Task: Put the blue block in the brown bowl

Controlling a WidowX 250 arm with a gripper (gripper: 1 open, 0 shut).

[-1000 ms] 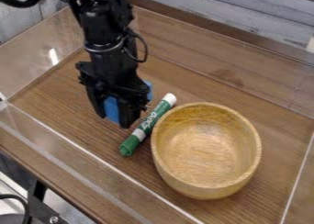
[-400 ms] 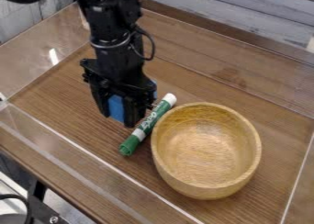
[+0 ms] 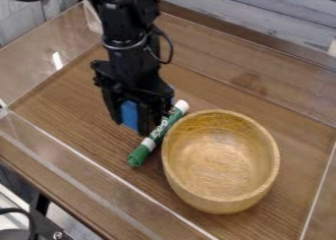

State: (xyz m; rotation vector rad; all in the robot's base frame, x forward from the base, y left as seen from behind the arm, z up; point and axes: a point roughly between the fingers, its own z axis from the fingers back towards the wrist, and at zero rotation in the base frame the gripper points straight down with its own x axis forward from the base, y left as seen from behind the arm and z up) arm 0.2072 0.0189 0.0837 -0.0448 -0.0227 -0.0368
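Arm's drifted a bit toward the brown bowl [image 3: 221, 159] | tool [image 3: 132, 114] clamped tight on matte blue block [image 3: 132, 113] | marker [image 3: 156, 134] writing unreadable

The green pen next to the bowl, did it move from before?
No. The green pen lies as before, its white end just as near the bowl.

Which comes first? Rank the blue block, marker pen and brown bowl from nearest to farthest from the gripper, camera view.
1. blue block: clamped between the fingers of the gripper.
2. marker pen: on the table just right of the fingers.
3. brown bowl: farther right, beyond the pen.
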